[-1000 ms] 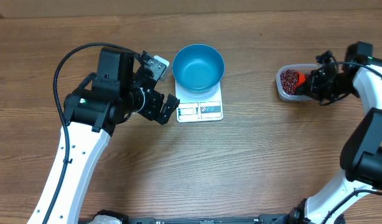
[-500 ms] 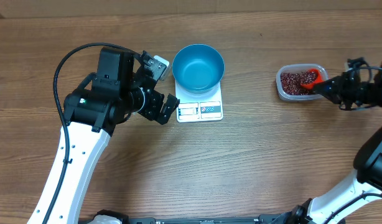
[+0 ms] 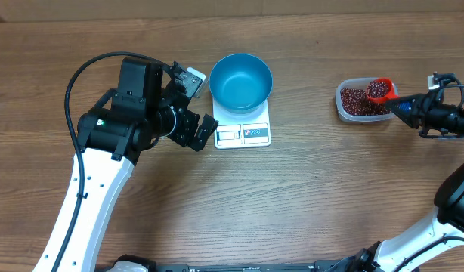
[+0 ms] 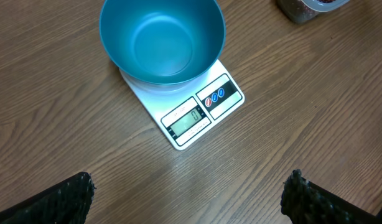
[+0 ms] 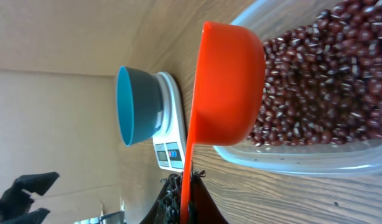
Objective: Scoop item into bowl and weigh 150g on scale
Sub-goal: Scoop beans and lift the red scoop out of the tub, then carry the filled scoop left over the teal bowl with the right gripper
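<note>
Gripping the scoop (image 3: 380,90) above the tub (image 3: 340,110) rim, right claw (image 3: 410,110) clamped; left claw (image 3: 199,106) gapes empty.

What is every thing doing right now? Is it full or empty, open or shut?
Bowl: empty, sitting on the scale.
Scale: carrying the bowl; screen too small to read.
Tub: no lid, beans inside.
Beans: most in the tub, some in the scoop.
Scoop: loaded with beans, held over the tub.
Left claw: open, holding nothing.
Right claw: shut on the scoop's handle.
</note>
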Robot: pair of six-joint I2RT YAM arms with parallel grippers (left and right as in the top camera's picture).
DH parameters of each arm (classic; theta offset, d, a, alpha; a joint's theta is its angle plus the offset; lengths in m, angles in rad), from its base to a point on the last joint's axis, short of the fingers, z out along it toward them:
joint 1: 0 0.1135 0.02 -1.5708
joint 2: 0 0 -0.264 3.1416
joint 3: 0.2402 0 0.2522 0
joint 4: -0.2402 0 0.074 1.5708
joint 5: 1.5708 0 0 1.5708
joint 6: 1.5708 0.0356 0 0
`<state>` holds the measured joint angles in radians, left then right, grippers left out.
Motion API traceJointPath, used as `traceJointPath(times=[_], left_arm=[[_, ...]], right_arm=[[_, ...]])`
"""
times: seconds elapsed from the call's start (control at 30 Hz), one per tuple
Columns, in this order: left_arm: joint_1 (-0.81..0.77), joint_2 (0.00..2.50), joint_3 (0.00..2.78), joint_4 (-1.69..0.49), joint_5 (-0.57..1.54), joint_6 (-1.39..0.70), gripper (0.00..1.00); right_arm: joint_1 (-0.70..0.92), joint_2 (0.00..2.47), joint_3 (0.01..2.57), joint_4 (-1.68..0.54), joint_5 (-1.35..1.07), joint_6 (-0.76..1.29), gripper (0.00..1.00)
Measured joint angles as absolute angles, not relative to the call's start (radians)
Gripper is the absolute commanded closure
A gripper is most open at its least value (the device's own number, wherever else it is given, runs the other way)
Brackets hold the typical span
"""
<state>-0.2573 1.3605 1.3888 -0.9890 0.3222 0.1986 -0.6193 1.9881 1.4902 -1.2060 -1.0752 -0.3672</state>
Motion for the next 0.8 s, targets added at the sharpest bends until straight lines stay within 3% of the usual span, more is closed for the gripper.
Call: traceJointPath(times=[0.8], left_arm=[[-0.257,1.361,1.389,-0.989,0.322,0.199,0.00]], right_arm=[[-0.613,1.988,1.490,-1.302,-1.216,-0.466,0.96]])
